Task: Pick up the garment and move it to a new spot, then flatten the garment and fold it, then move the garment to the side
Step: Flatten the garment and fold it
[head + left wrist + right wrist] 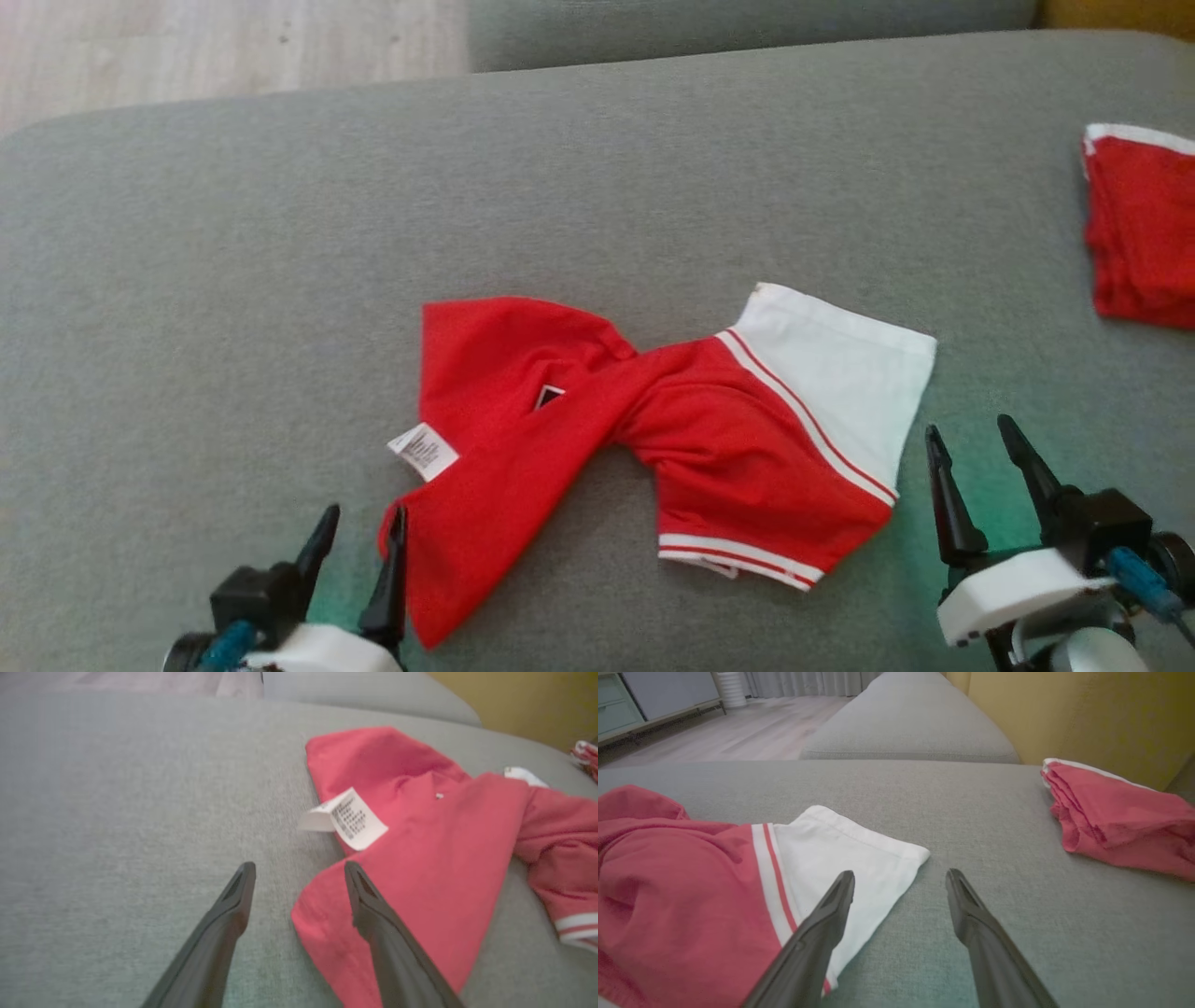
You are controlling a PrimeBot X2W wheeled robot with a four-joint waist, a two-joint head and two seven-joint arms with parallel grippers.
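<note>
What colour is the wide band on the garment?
The band is white; right wrist view shows it best.

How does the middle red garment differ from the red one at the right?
The middle garment lies spread out and twisted; the right garment is folded into a compact stack. The middle garment shows a broad white panel; the right garment only a narrow white band. Both are red with white trim.

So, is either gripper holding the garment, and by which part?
Nothing is held. The left gripper and right gripper are both open, and the garment lies loose on the cushion.
</note>
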